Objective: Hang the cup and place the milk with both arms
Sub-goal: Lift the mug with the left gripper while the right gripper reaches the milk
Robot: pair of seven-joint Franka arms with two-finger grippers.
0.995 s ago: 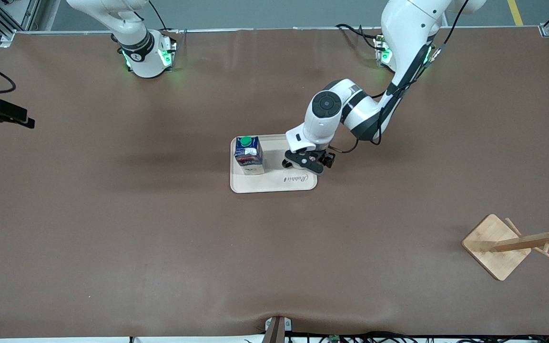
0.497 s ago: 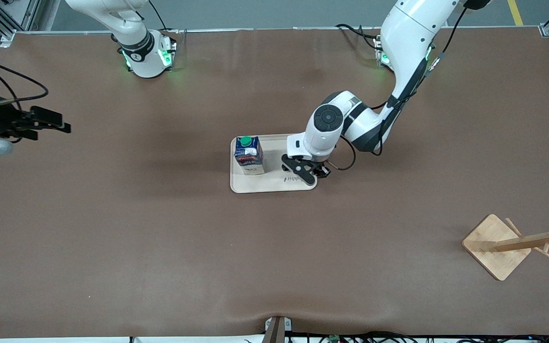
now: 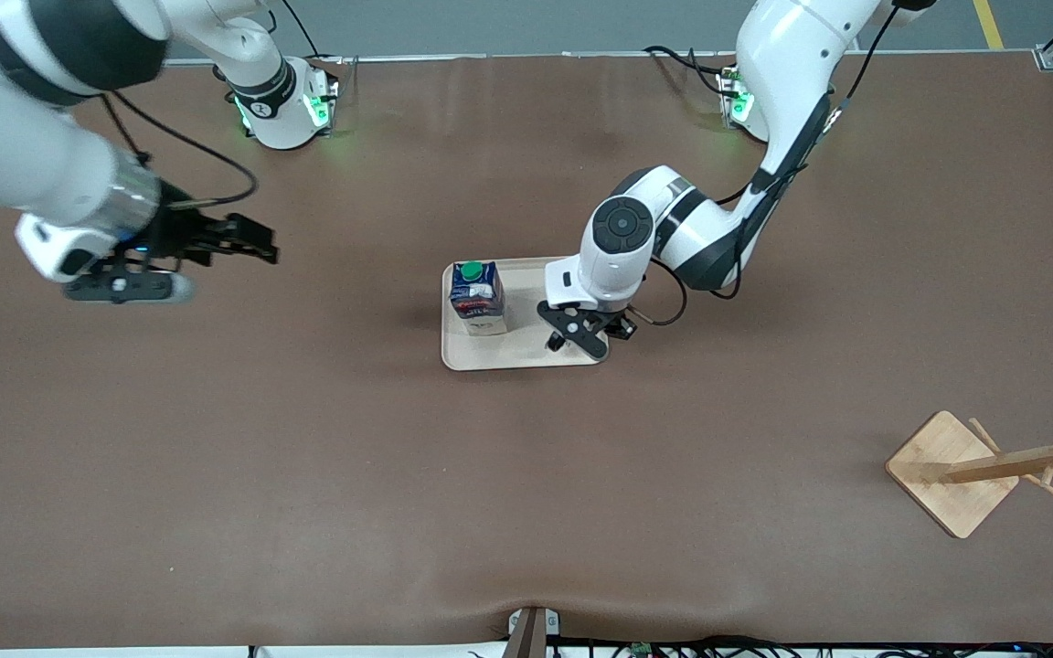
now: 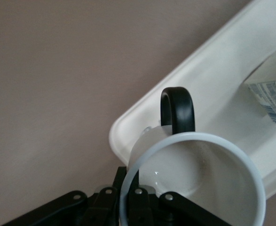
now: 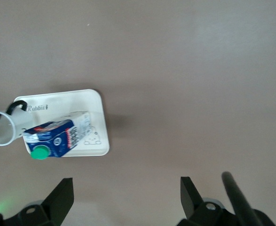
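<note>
Taking the tray (image 3: 490, 356) on the counter (image 3: 526, 512) as the landmark: the wooden rack (image 3: 993, 466) stands nearer the front camera, toward the left arm's end. Over the tray's rack-side end, the left claw (image 3: 579, 331) is clamped on the rim of the cup (image 4: 194, 183); judging by this, lift straight, keeping the handle (image 4: 177, 109) free for a peg. The cup is white, handle black. The blue, green-capped milk (image 3: 476, 297) stands upright on the tray's other end. The right claw (image 3: 248, 239), spread wide, hovers over bare counter well away.

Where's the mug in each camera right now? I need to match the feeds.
Front view: the cup is hidden under the left gripper, over the tray.
Left wrist view: the cup fills the frame's lower part, handle toward the tray.
Right wrist view: the cup shows at the tray's edge.
Shared landmark: the milk on the tray.
</note>
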